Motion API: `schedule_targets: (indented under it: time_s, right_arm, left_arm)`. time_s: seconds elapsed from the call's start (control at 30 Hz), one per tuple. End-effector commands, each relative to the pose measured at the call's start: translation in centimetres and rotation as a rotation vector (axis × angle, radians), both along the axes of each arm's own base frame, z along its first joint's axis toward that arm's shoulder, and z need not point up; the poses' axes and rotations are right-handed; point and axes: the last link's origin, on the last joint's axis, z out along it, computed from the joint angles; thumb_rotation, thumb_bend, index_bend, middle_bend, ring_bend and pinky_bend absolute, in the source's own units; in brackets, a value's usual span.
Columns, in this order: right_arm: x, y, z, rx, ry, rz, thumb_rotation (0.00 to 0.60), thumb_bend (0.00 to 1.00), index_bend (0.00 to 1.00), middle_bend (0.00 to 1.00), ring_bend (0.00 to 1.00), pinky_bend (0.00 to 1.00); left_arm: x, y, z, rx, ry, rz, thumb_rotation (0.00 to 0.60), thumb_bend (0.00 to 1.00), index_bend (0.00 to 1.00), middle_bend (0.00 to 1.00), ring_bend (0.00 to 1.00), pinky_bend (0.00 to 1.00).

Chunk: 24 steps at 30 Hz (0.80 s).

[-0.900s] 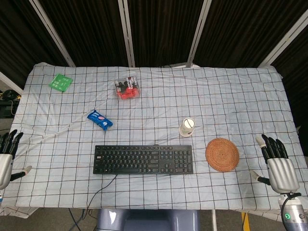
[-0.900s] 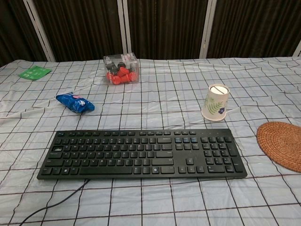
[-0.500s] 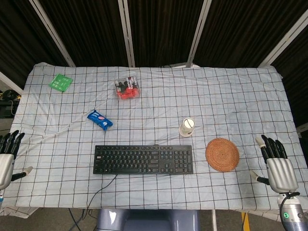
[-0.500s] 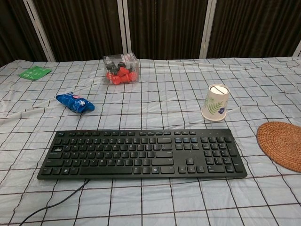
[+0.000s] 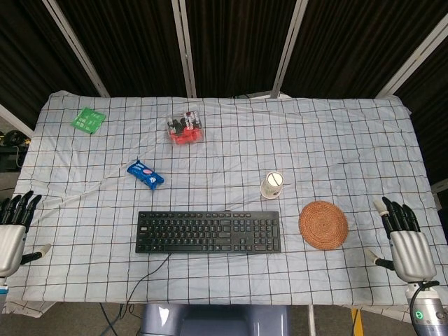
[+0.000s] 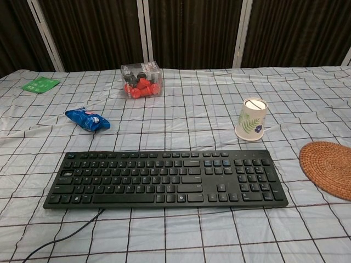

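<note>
My left hand [image 5: 12, 234] hangs at the table's near left edge, fingers spread, holding nothing. My right hand [image 5: 406, 245] sits at the near right edge, fingers apart and empty; the woven round coaster [image 5: 323, 224] [image 6: 329, 169] is the thing nearest to it. A black keyboard [image 5: 208, 232] [image 6: 164, 178] lies front and centre. An upside-down paper cup with a leaf print [image 5: 273, 185] [image 6: 252, 119] stands just behind its right end. Neither hand appears in the chest view.
A blue snack packet [image 5: 145, 173] [image 6: 87, 119] lies left of centre. A clear box of red pieces [image 5: 185, 128] [image 6: 142, 80] stands further back, a green packet [image 5: 88, 120] [image 6: 40, 84] at the far left. The checked cloth [image 5: 336, 140] covers the table; the keyboard's cable [image 6: 60, 238] trails off the front.
Both hands have stayed essentially where they were. The objects have not moved.
</note>
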Motion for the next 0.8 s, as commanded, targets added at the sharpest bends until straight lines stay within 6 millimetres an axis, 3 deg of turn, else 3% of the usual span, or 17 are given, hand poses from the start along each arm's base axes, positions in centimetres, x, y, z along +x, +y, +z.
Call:
schedule_targets:
  time_s: [0.03,0.13,0.2,0.27,0.3,0.4,0.53,0.67,0.8]
  right_arm:
    - [0.2,0.0,-0.1,0.011,-0.007,0.001,0.6,0.1,0.03,0.0,0.0,0.0]
    - [0.9,-0.2,-0.2,0.034,-0.002,0.028,0.6,0.1,0.02,0.08,0.05,0.09]
    - [1.6,-0.6,-0.2,0.041,-0.006,0.049,0.6,0.1,0.03,0.3,0.28,0.35]
    - [2.7,-1.0,-0.4,0.059,-0.026,0.07,0.6,0.1,0.03,0.51,0.5,0.53]
    - [3.2,-1.2,-0.6,0.073,-0.03,0.078,0.6,0.1,0.04,0.61,0.59,0.58]
    - [4.6,-1.9,-1.3,0.136,-0.013,0.087,0.6,0.15,0.05,0.75,0.71,0.64]
    - [7.3,-3.1,-3.0,0.25,0.015,0.088,0.6,0.29,0.07,0.83,0.79,0.69]
    - [11.4,-4.3,-6.4,0.416,0.02,0.071,0.6,0.37,0.08,0.87,0.86,0.74]
    - [12.8,-4.6,-8.1,0.466,0.029,0.03,0.6,0.42,0.1,0.89,0.88,0.75]
  left_arm:
    - [-0.1,-0.1,0.1,0.001,-0.006,0.005,0.6,0.08,0.0,0.0,0.0,0.0]
    - [0.0,-0.2,0.3,0.009,-0.013,-0.001,0.6,0.08,0.0,0.0,0.0,0.0]
    - [0.0,-0.2,0.4,0.015,-0.015,-0.007,0.6,0.08,0.0,0.0,0.0,0.0]
    - [0.0,-0.3,0.5,0.016,-0.02,-0.009,0.6,0.08,0.0,0.0,0.0,0.0]
    - [0.0,-0.3,0.5,0.014,-0.023,-0.008,0.6,0.08,0.0,0.0,0.0,0.0]
    - [0.0,-0.3,0.5,0.015,-0.026,-0.012,0.6,0.08,0.0,0.0,0.0,0.0]
    - [0.0,-0.3,0.6,0.018,-0.028,-0.017,0.6,0.08,0.0,0.0,0.0,0.0]
    - [-0.2,-0.2,0.6,0.017,-0.029,-0.005,0.6,0.08,0.0,0.0,0.0,0.0]
    - [-0.3,0.0,0.7,0.022,-0.03,-0.005,0.6,0.08,0.0,0.0,0.0,0.0]
